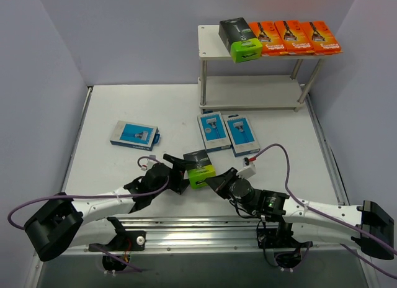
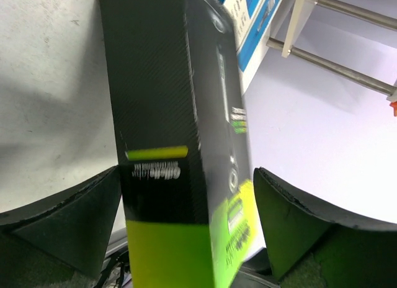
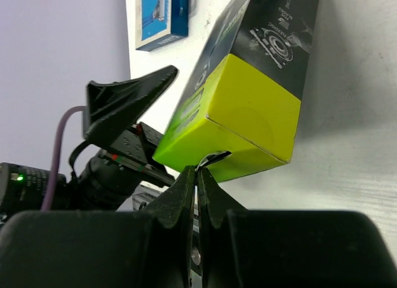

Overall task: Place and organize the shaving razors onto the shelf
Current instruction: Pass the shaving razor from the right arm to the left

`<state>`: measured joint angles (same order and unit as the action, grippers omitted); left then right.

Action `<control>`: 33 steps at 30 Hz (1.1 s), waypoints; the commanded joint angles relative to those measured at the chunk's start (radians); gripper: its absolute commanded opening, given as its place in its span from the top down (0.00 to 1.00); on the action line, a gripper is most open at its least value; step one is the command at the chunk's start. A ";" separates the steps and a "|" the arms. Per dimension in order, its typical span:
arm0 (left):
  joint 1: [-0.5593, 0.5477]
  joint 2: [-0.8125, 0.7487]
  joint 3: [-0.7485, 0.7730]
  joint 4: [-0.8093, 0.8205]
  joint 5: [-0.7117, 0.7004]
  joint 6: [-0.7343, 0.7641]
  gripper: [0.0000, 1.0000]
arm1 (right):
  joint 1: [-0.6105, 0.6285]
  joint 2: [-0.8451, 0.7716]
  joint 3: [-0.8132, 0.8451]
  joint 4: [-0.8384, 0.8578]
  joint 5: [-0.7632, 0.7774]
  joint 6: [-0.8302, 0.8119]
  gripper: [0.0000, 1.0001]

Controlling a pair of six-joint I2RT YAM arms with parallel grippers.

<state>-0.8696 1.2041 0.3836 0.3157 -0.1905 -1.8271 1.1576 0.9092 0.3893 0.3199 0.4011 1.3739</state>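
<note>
A black razor pack with a lime-green end (image 1: 200, 167) is held up at that end near the table's front edge, between both grippers. My left gripper (image 2: 186, 171) is open, with a finger on each side of that pack (image 2: 167, 114). My right gripper (image 3: 198, 170) is shut, and its tips pinch a thin flap at the pack's green end (image 3: 248, 114). The shelf (image 1: 208, 40) at the back right carries another black pack (image 1: 240, 38) and three orange packs (image 1: 293, 36) on its top board. Three light blue packs lie on the table: one at the left (image 1: 135, 135) and two side by side (image 1: 213, 131) (image 1: 241, 135).
The shelf's lower board (image 1: 248, 92) shows nothing on it. A metal rail (image 1: 198, 229) runs along the near edge between the arm bases. Purple cables (image 1: 279, 151) loop over the table by the right arm. Walls close in the left and right sides.
</note>
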 commanded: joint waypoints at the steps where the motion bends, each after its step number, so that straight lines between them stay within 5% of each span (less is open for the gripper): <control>1: -0.005 -0.044 0.011 0.083 0.002 -0.017 0.06 | 0.019 0.014 -0.015 0.057 0.016 0.060 1.00; 13: -0.005 -0.076 -0.046 0.109 0.014 -0.029 0.00 | 0.050 0.051 -0.015 0.079 0.028 0.071 1.00; 19: -0.005 -0.141 -0.106 0.095 -0.015 -0.044 0.23 | 0.060 0.062 -0.026 0.085 0.036 0.085 1.00; 26: 0.003 -0.117 -0.107 0.137 -0.003 -0.024 0.37 | 0.063 0.109 -0.003 0.110 0.022 0.070 1.00; 30: 0.011 -0.095 -0.107 0.161 0.013 -0.008 0.39 | 0.063 0.102 0.008 0.087 0.028 0.068 0.68; 33: 0.047 -0.116 -0.118 0.145 0.014 0.055 0.43 | 0.063 0.063 0.019 0.019 0.053 0.057 0.62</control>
<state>-0.8524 1.1053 0.2604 0.3855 -0.1673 -1.8160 1.2125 1.0080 0.3695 0.3851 0.4019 1.4357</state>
